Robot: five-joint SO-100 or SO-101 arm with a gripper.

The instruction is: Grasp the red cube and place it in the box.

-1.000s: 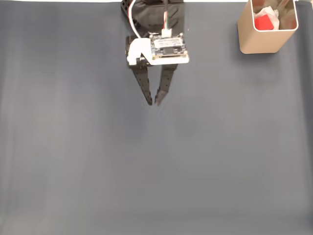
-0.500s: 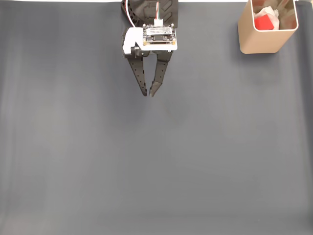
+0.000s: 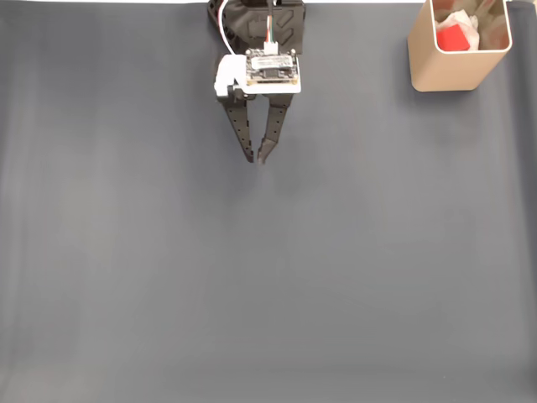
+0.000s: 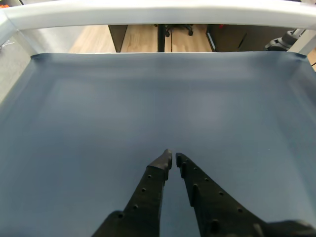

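The hand (image 3: 256, 159) hangs near the middle of the surface's top edge in the fixed view, its two black fingers (image 3: 242, 134) pointing down the picture and drawn together until the tips nearly meet. Nothing sits between them; in the wrist view the hand (image 4: 172, 159) shows the same narrow slit between the tips, clenched on nothing, over bare dark covering. A white bracket and a small circuit board (image 3: 272, 70) ride on top of the wrist, with thin wires running up toward the arm's base; any print on the board is too small to read.

The surface (image 3: 268, 277) is a plain dark grey mat with no other loose things on it. Well apart from the hand, toward the top right corner in the fixed view, stands the box (image 3: 445, 65), beige and upright. The red cube (image 3: 450, 38) lies inside it, against the left part of the opening, beside some crumpled white and clear material whose nature I cannot tell.

Judging by this, the cube is already where the task wants it, so no grasp is left to make. The relation that matters is that cube and box lie off to the hand's side along the top edge, not ahead of the fingers. No brand or label is readable anywhere.
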